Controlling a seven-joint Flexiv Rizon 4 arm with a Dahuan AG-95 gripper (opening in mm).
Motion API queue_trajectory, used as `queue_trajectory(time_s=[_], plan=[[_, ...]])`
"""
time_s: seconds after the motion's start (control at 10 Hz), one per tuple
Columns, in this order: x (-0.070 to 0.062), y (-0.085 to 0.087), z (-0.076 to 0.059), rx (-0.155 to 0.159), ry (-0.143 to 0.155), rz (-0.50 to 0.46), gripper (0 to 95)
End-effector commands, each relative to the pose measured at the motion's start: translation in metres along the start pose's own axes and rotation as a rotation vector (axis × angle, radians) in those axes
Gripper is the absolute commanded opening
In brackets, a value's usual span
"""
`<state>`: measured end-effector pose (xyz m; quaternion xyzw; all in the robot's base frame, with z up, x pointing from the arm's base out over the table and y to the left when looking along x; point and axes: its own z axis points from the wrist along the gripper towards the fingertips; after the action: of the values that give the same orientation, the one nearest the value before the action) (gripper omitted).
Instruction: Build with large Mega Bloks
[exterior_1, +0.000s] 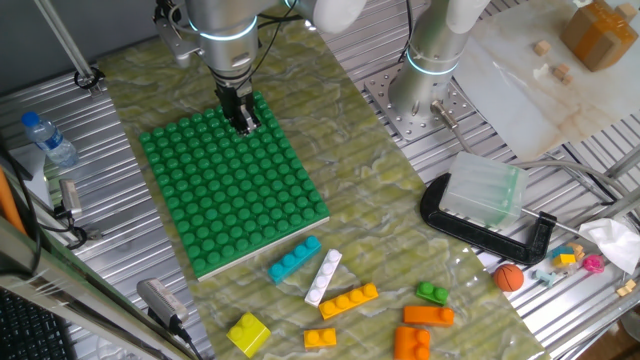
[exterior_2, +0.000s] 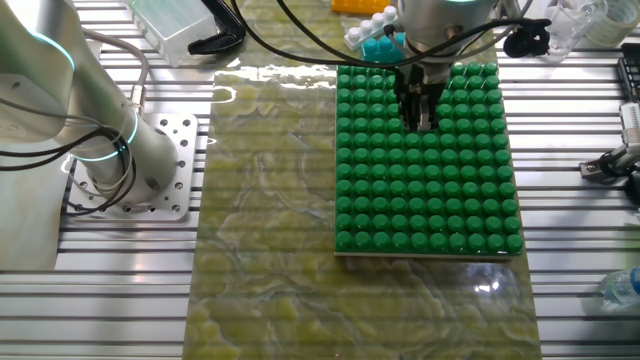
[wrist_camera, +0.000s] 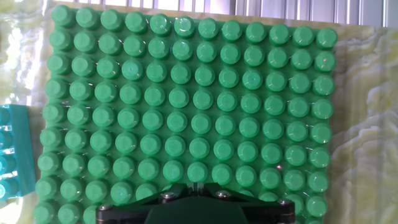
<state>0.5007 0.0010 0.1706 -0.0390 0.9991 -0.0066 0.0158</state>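
A big green studded baseplate (exterior_1: 232, 190) lies on the mat. My gripper (exterior_1: 243, 120) hangs over its far end, fingers pressed together with nothing between them. The other fixed view shows it (exterior_2: 418, 112) well above the studs. In the hand view the gripper (wrist_camera: 198, 185) points down at the baseplate (wrist_camera: 186, 99). Loose Mega Bloks lie near the front edge: a teal one (exterior_1: 294, 258), a white one (exterior_1: 323, 277), a long yellow-orange one (exterior_1: 349, 299), a yellow one (exterior_1: 248, 333), a green one (exterior_1: 432, 293) and orange ones (exterior_1: 428, 316). The teal brick (wrist_camera: 11, 152) shows at the hand view's left edge.
A clear plastic box (exterior_1: 484, 190) rests on a black clamp (exterior_1: 490, 232) at the right, with a small orange ball (exterior_1: 509, 277) beside it. A water bottle (exterior_1: 48, 138) lies at the left. A second arm's base (exterior_1: 430, 62) stands behind the mat.
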Motion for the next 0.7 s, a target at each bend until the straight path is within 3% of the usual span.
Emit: queue_trajectory(time_s=[0.1, 0.7], plan=[[0.0005, 0.0000, -0.0002, 0.000, 0.000, -0.002, 0.0], [0.0005, 0.0000, -0.0002, 0.000, 0.002, -0.008, 0.0]])
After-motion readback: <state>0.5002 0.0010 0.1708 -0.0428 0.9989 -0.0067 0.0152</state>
